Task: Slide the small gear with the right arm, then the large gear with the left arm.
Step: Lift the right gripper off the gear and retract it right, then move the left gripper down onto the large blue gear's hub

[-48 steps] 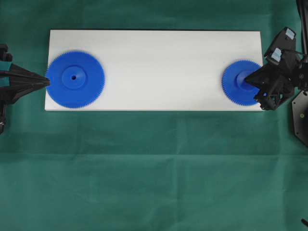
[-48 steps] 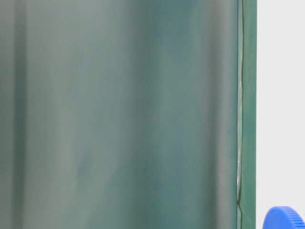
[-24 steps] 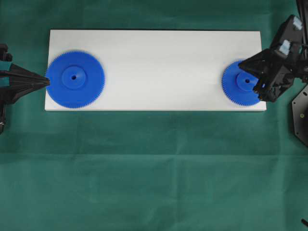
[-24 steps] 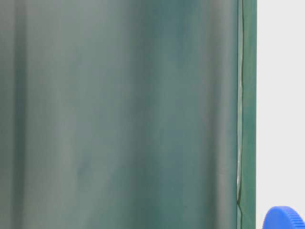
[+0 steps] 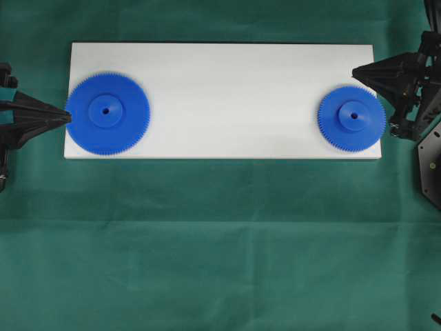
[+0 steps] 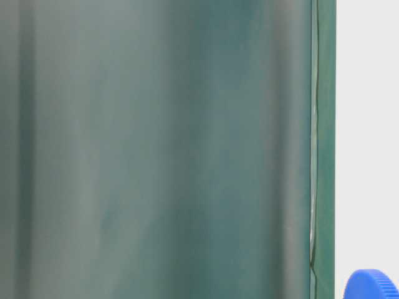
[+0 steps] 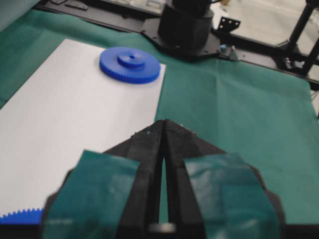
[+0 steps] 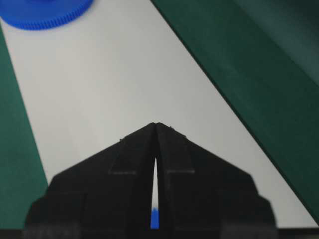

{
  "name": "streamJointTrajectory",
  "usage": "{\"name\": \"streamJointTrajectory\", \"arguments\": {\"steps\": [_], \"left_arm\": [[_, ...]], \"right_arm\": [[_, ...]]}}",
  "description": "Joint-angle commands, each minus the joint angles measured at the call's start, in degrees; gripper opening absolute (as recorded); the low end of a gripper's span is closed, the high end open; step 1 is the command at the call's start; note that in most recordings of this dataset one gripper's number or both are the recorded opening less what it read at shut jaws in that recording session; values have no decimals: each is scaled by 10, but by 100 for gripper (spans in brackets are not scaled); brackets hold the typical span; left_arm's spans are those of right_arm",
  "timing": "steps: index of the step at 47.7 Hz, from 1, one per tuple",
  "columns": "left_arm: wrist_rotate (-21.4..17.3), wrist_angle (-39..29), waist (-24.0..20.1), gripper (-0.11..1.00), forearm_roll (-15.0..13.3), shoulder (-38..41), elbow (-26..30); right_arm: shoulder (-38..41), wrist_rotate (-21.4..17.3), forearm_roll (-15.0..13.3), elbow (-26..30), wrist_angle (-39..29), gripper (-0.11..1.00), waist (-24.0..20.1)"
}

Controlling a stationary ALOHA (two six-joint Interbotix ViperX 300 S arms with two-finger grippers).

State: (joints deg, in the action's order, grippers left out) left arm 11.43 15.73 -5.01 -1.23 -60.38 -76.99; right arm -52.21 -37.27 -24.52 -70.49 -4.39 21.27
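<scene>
Both grippers pinched together, nothing held, gears flat on white board.

Right gripper (image 5: 355, 70) fingers together at the tips, over the board's right end near its far right corner, apart from small gear (image 5: 351, 118). Small gear flat at right end of white board (image 5: 227, 96), rim at the right edge, closer to near edge. Left gripper (image 5: 67, 117) fingers together, green tape on them, tip at board's left edge, touching or just short of large gear (image 5: 107, 113) rim, cannot tell which. Large gear flat at left end. Board on green cloth (image 5: 220, 241).
</scene>
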Motion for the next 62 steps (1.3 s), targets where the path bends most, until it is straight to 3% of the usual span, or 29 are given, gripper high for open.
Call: {"name": "streamJointTrajectory", "arguments": {"steps": [1,33,47,62], "left_arm": [[0,6,-1,0,-1,5,11],[0,6,-11,0,-1,4,11],[0,6,-48,0,-1,4,10],[0,-1,-134,0,-1,6,10]], "right_arm": [[-1,2,-3,1,22,50,1],[-3,-1,-3,-31,83,50,-3],[-3,-1,-3,-31,84,50,-3],[-3,-1,-2,-33,91,50,-3]]}}
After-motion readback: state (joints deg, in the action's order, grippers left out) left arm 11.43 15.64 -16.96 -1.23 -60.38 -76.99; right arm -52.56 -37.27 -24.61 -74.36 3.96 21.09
